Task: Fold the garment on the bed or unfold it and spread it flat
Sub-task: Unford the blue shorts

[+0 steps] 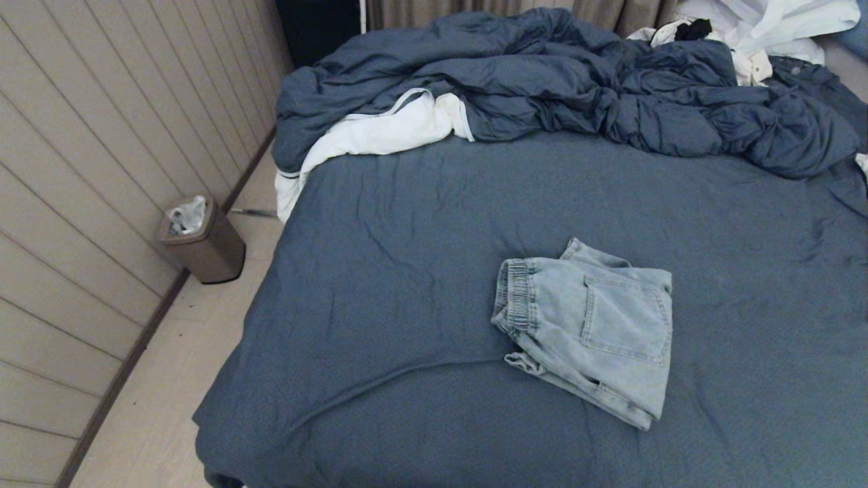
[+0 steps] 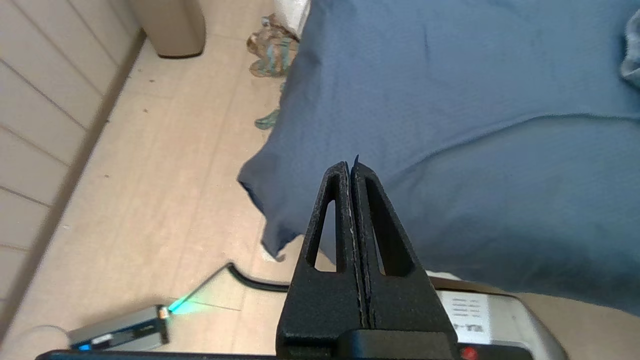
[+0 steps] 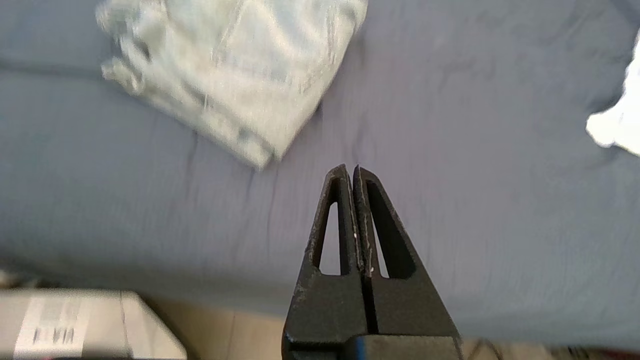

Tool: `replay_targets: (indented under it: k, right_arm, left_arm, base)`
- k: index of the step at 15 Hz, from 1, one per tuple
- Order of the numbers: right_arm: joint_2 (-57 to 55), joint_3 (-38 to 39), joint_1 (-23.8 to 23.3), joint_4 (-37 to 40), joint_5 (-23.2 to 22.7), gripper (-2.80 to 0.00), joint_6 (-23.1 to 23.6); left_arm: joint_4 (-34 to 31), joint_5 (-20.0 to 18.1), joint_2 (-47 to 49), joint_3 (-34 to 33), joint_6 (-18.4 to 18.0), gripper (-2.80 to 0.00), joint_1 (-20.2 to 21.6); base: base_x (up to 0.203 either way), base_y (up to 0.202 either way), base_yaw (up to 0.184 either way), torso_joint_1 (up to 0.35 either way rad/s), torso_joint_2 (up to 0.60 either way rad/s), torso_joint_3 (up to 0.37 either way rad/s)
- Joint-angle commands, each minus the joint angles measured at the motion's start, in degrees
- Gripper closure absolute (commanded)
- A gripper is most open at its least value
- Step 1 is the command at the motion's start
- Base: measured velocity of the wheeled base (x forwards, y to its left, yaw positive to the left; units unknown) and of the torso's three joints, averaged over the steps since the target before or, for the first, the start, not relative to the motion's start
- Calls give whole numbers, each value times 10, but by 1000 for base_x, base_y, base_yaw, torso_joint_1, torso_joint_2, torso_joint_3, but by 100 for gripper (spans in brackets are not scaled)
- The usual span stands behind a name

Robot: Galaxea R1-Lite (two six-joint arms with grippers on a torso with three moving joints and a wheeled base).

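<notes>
While neither arm appears in the head view, we find the garment point(image 1: 590, 329) lying folded into a compact bundle on the bed point(image 1: 407, 285), right of centre in the lower half of that frame. Its ribbed elastic waistband point(image 1: 515, 295) faces the frame's left, and a patch pocket point(image 1: 627, 318) lies uppermost. One hem edge juts out at the bundle's top, and layered fabric edges show along its lower left side. The dark slate-blue sheet around it is creased but bare.

We note a rumpled dark blue duvet point(image 1: 576, 88) heaped across the top of the head view, well apart from the shorts. A white cloth point(image 1: 380, 132) with thin dark trim spills from under the duvet at upper left. More white fabric point(image 1: 766, 27) lies in the upper right corner. A small bin point(image 1: 202, 240) stands on the floor at the left, near the panelled wall point(image 1: 102, 169).

In the left wrist view, the left gripper point(image 2: 351, 165) has its two black fingers pressed together, holding nothing; it sits at the bottom centre of the frame, over the near corner of the bed, with floor and a dark cable point(image 2: 250, 280) to its left.

In the right wrist view, the right gripper point(image 3: 351, 170) is likewise closed tight and empty. It sits at the bottom centre, above bare sheet, and the garment lies apart from it in the upper left of that frame.
</notes>
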State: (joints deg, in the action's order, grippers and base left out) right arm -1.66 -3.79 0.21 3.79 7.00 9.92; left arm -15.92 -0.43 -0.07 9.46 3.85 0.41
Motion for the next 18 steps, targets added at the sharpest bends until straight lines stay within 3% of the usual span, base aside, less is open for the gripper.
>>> replay_targets:
  k: [1,2,4,6,9,13,18]
  right_arm:
    - [14,4,1,-7,1,0,2]
    - [14,4,1,-6,0,0,4]
    - [15,5,1,-8,-4,0,-5]
    - [16,8,1,-15,-5,0,-23]
    - [14,33,2,-20,-81,0,-73]
    - [14,37,1,-35,-85,0,-76]
    - [13,37,1,-37,-84,0,-83]
  left_arm:
    - [5,11,2,-20,-42,0,0]
    - [38,18,2,-32,-73,0,0]
    - [90,-3,2,-65,-79,0,0]
    - [93,-5,2,-69,-52,0,0]
    - [94,-4,1,-68,-29,0,-2]
    - [98,17,1,-69,17,0,-2]
    - [108,19,1,-71,27,0,-2]
  base:
    - [0,0,0,0,0,0]
    - [0,0,0,0,0,0]
    - [0,0,0,0,0,0]
    - [0,0,0,0,0,0]
    - [0,0,0,0,0,0]
    - [0,0,0,0,0,0]
    - [0,0,0,0,0,0]
